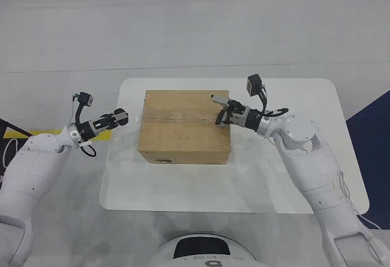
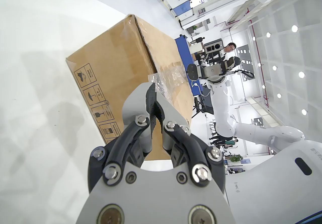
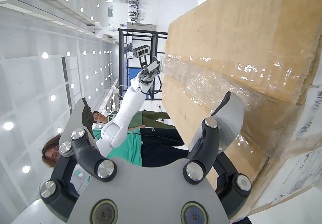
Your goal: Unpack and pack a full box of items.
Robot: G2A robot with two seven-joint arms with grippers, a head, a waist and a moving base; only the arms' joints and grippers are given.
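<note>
Box [image 1: 184, 127], taped shut: right claw [image 1: 220, 110] spread wide over its seam [image 1: 181, 115], left claw [image 1: 121, 117] pinched closed beside it.

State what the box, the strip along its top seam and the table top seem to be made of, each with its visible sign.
Box: brown cardboard, matt, by its dull fibrous faces and folded edges. Strip: clear plastic tape, glossy, by its wrinkled glints over the seam. Table top: white, smooth, faintly sheeny; probably laminate or plastic, not certain.
</note>
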